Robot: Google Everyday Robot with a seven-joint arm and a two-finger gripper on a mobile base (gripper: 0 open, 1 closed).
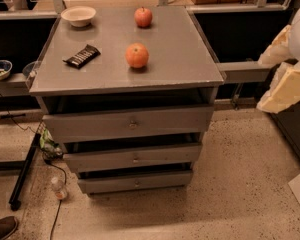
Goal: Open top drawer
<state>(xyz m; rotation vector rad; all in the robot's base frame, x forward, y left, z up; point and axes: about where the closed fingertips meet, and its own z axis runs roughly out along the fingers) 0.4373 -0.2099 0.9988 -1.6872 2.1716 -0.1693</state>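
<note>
The top drawer is the widest grey front, just under the cabinet top, with a small round metal knob at its centre. A dark gap shows above its front panel. Two narrower grey drawers sit below it, each set further back. My gripper is at the right edge of the view, cream and white, well to the right of the cabinet and about level with its top. It touches nothing.
On the cabinet top lie an apple, an orange, a dark snack bar and a white bowl. A small bottle and cables lie on the floor at the left. A shoe is at the bottom left.
</note>
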